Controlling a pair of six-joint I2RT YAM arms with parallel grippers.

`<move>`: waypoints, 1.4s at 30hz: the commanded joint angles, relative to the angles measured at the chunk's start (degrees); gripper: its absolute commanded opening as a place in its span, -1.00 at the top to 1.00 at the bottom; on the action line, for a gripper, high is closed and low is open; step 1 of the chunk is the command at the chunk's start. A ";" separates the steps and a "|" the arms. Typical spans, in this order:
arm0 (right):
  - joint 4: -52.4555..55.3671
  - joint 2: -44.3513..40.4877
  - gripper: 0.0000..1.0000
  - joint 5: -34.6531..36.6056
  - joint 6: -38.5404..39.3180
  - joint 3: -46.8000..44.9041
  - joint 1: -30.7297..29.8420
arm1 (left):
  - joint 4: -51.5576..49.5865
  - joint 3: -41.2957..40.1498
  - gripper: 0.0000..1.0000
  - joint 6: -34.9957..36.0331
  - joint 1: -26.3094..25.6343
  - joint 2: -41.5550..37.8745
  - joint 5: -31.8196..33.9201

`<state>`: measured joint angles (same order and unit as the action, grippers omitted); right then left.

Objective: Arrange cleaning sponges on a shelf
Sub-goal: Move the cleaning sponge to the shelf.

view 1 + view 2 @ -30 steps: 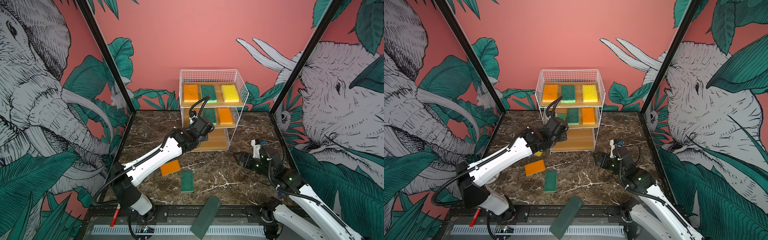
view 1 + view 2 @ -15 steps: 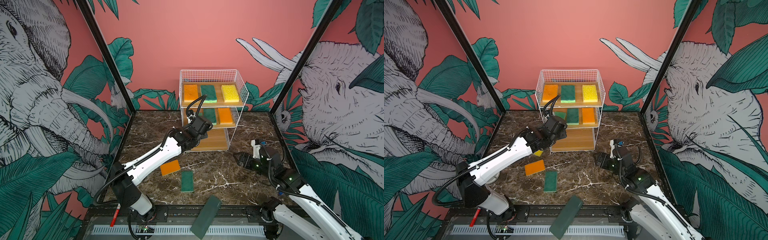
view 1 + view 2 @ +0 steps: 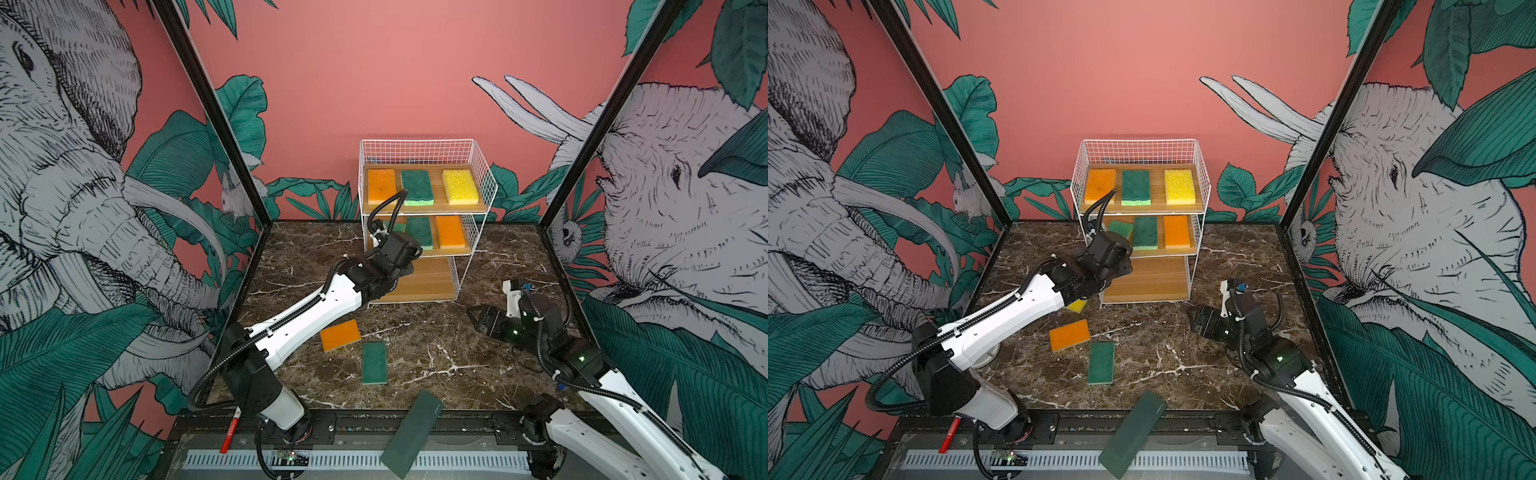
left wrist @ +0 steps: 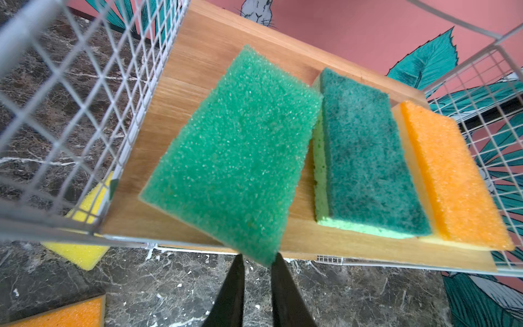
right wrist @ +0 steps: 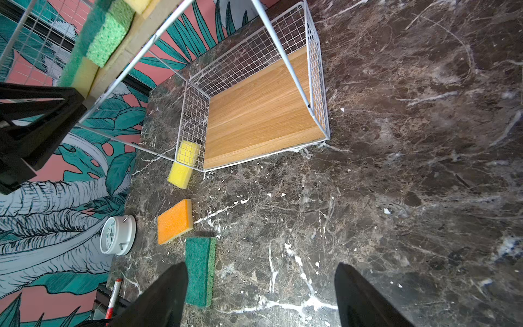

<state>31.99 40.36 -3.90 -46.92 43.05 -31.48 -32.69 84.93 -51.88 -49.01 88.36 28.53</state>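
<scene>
The left gripper (image 4: 256, 262) clamps a green sponge (image 4: 232, 153) over the middle board's (image 4: 181, 85) left end; only wrist views show this. The right gripper (image 5: 260, 294) gapes empty.

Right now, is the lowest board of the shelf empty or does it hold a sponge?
Empty. In the right wrist view the lowest board shows only bare wood; the yellow sponge lies outside the shelf, on the table.

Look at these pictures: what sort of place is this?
Probably a staged robot test cell, not a home: printed elephant-and-leaf wall panels, two white robot arms on a rail, and a white wire shelf with wooden boards on dark marble tabletop.
</scene>
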 commanded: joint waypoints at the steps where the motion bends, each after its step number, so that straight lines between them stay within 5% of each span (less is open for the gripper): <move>1: -0.69 -0.63 -0.67 0.21 0.25 1.54 0.09 | 2.24 -1.91 0.60 -0.27 0.23 -4.48 -0.27; 10: -1.38 -0.02 -0.67 -0.23 0.16 1.51 0.07 | 4.57 -2.73 0.60 5.03 0.30 -8.99 -1.37; 18: -1.27 -0.02 -0.53 -0.31 0.16 1.67 0.06 | 3.66 -1.39 1.00 5.77 1.68 -6.81 -3.36; 42: -1.29 1.30 -0.51 -0.65 1.04 3.01 0.06 | 8.16 -2.25 1.00 5.82 3.13 -4.75 0.10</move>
<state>31.90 41.91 -4.56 -46.28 44.01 -31.48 -27.49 82.72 -44.80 -46.41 85.06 26.55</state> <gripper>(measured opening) 0.756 0.042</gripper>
